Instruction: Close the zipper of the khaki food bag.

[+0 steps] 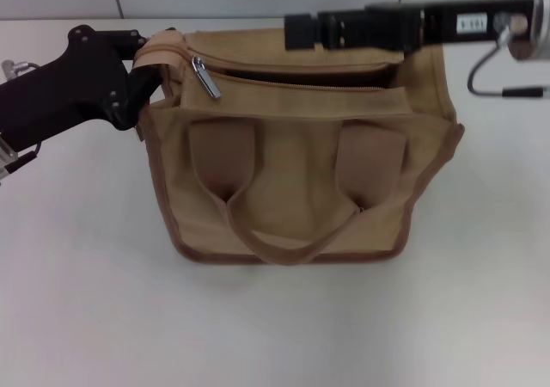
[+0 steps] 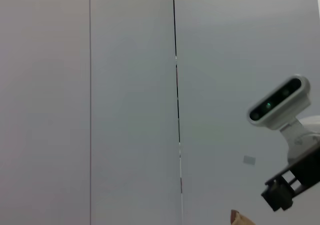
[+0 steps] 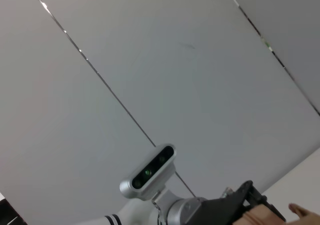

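white table (image 1: 94, 301); khaki food bag (image 1: 292, 189) stands on it, centre, handles toward camera.

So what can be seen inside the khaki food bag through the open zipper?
Only a dark gap shows inside the khaki food bag along the open zipper. Any contents are hidden by the flaps and shadow.

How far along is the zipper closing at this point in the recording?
Early. The khaki food bag is braced: the left gripper is at its left top corner. The right gripper reaches across above the far rim. Left to do: nearly everything. The zipper gapes dark along most of its length, and its silver pull tab sits at the left end, ungrasped.
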Motion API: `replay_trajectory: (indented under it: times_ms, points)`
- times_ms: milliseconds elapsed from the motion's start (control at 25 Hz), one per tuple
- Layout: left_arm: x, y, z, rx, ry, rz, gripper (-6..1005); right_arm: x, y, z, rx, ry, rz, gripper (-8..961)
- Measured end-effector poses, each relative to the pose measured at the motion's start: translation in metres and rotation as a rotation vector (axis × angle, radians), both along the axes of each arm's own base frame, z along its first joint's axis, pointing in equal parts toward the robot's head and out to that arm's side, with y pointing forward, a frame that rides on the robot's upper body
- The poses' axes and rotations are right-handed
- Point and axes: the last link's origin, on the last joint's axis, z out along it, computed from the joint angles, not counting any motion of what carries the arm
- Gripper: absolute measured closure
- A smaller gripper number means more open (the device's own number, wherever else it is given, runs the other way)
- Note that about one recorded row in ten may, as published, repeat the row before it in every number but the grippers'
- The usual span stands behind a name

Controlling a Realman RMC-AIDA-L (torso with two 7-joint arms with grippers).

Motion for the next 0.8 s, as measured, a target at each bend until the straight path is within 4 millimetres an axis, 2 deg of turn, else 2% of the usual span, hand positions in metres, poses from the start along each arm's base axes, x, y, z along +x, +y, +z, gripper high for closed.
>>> replay_trajectory:
  times_ms: [40, 280, 400, 800]
  points:
    - [0.0, 0.0, 0.0, 0.0, -0.001, -0.001, 998, -0.005, 0.002, 0.001, -0.012, -0.004, -0.004, 161]
    - [0.002, 0.0, -0.002, -0.004, -0.003, -0.007, 997, -0.024, 0.016, 0.002, -0.091, -0.075, -0.09, 360]
    - [0.004, 0.001, -0.002, -0.006, -0.005, -0.011, 997, -0.033, 0.02, 0.001, -0.137, -0.107, -0.12, 576]
    - [0.007, 0.003, -0.003, -0.008, -0.003, -0.02, 996, -0.045, 0.021, -0.02, -0.197, -0.262, -0.134, 571]
